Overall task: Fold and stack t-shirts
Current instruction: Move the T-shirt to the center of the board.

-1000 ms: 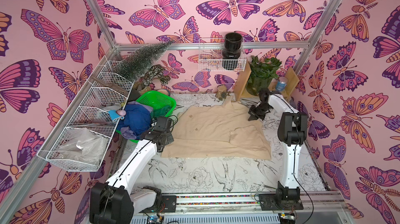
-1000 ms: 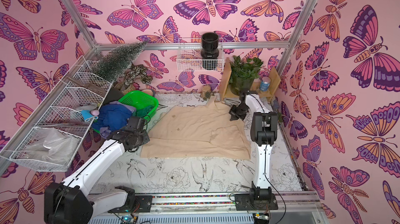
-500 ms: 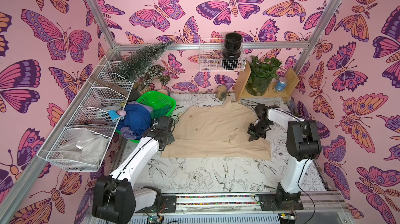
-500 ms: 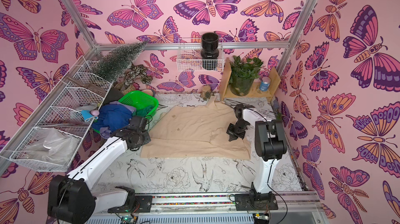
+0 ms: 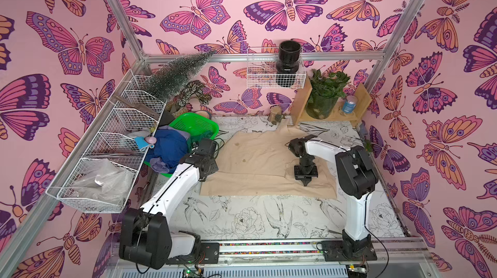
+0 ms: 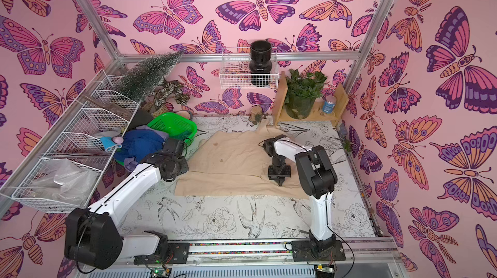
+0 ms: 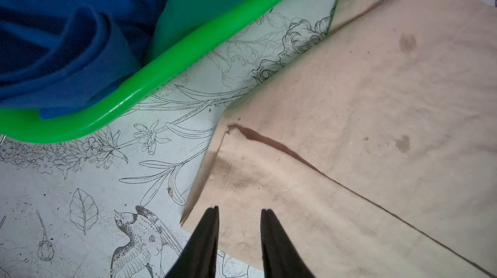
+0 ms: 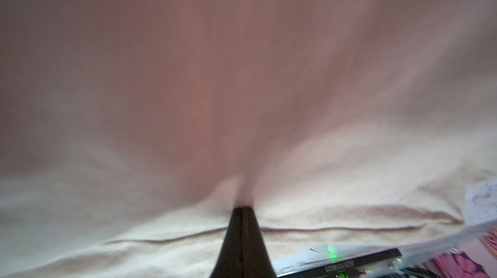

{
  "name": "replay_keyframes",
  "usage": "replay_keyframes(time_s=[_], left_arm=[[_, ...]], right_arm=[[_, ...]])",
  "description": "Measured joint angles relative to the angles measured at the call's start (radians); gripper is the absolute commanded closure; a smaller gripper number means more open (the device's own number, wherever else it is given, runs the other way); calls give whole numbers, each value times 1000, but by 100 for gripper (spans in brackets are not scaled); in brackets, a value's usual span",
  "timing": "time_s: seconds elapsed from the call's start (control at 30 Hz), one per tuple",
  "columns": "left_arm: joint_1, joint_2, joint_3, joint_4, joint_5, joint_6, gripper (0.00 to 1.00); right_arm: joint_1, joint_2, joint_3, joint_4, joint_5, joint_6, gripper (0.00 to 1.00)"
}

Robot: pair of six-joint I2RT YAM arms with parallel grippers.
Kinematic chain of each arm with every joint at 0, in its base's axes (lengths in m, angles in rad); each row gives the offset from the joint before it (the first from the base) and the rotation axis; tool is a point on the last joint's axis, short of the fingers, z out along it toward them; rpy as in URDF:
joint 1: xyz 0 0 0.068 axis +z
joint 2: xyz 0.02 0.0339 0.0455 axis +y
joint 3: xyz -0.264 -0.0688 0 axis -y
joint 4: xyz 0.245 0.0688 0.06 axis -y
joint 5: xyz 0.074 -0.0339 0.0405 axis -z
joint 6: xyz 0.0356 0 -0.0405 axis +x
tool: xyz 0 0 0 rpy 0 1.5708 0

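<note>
Along its front edge the bird-printed white tabletop (image 5: 242,217) lies open, while a bright green perforated plastic basket (image 5: 197,124) (heaped with blue cloth (image 5: 169,147)) blocks its far-left corner.

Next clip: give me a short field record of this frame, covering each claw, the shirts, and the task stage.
left claw: open, holding nothing, above the beige t-shirt's edge on the basket side
right claw: shut, pinching the beige t-shirt's right part
beige t-shirt: spread on the table, folding unfinished
blue t-shirt: heaped unfolded in the green basket
stage: first shirt being folded; no stack visible
</note>
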Motion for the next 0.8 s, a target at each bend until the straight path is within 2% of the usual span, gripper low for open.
replay_keyframes(time_s=[0.4,0.47,0.6,0.67,0.8], left_arm=[[0,9,16,0,0,14,67],[0,9,16,0,0,14,66],[0,14,19,-2,0,18,63],[0,30,39,0,0,29,57],[9,97,110,77,45,79,56]], right_arm=[[31,-174,-367,-35,48,58,100],[31,-179,-378,-44,56,58,100],[31,-199,-325,-73,77,62,89],[31,-219,-272,-72,77,66,84],[31,-260,-199,-50,43,77,82]])
